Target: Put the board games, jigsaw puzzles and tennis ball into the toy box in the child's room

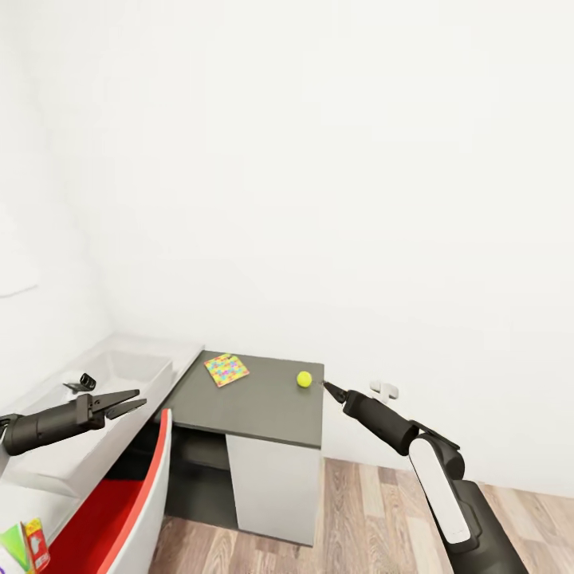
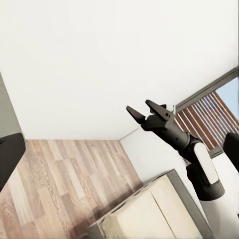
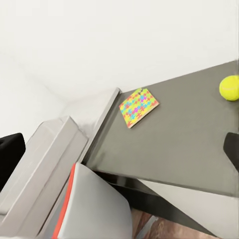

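Head view: puzzle (image 1: 226, 369) near far left corner of dark tabletop (image 1: 255, 406); ball (image 1: 304, 379) by right edge. Toy box (image 1: 119, 368) on pale tabletop at left. Left pincer (image 1: 127, 403) wide, empty. Right pincer (image 1: 325, 386) just beside ball, state unclear.

Left wrist view: right pincer (image 2: 142, 110) wide, empty.

Right wrist view: ball (image 3: 229, 87), puzzle (image 3: 139, 107) well apart. Risk: nudge rolls ball off edge.

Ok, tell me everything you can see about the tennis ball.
The tennis ball is small, round and bright yellow-green, fuzzy-looking, with a pale curved seam that I can make out. It rests alone on the dark grey cabinet top near its far right corner, apart from the jigsaw puzzle. The right hand points at it from close by, not touching.
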`<state>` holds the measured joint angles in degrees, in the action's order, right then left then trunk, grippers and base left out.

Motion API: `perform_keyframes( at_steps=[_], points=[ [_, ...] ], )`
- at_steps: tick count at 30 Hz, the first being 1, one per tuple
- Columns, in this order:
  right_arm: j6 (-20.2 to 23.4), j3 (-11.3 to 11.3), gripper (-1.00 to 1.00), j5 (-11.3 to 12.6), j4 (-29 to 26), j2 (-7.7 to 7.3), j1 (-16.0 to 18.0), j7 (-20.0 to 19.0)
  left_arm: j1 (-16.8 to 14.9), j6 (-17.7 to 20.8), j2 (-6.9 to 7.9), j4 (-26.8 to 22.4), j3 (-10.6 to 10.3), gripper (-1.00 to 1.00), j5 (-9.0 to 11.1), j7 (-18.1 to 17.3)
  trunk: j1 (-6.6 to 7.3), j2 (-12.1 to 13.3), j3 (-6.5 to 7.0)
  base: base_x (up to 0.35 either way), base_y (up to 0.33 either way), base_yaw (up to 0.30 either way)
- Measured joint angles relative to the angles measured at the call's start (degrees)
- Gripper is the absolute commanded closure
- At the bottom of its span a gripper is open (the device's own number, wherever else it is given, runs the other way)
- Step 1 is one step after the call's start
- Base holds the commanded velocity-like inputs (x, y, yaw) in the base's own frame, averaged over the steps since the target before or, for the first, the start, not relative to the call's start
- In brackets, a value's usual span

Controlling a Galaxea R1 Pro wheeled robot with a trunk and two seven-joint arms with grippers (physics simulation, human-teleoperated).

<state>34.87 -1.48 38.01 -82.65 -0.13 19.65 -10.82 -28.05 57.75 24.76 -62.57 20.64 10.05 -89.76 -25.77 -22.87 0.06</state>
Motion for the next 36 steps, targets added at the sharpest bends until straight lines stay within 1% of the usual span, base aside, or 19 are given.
perform_keyframes(
  at_steps=[18, 24, 36],
  points=[
    [0.0, 0.1, -1.0, 0.1, 0.3, -0.04, 0.0, 0.0, 0.0, 0.0, -0.07, 0.0, 0.0, -1.0, 0.0, 0.0, 0.0, 0.0, 0.0, -0.124, 0.0, -0.28],
    [-0.1, 1.7, -1.0, 0.1, 0.4, -0.03, 0.0, 0.0, 0.0, 0.0, -0.08, 0.0, 0.0, -1.0, 0.0, 0.0, 0.0, 0.0, 0.0, -0.107, 0.0, -0.28],
    [-0.1, 2.1, -1.0, 0.1, 0.4, -0.06, 0.0, 0.0, 0.0, 0.0, -0.12, 0.0, 0.0, -1.0, 0.0, 0.0, 0.0, 0.0, 0.0, -0.107, 0.0, -0.281]
  ],
)
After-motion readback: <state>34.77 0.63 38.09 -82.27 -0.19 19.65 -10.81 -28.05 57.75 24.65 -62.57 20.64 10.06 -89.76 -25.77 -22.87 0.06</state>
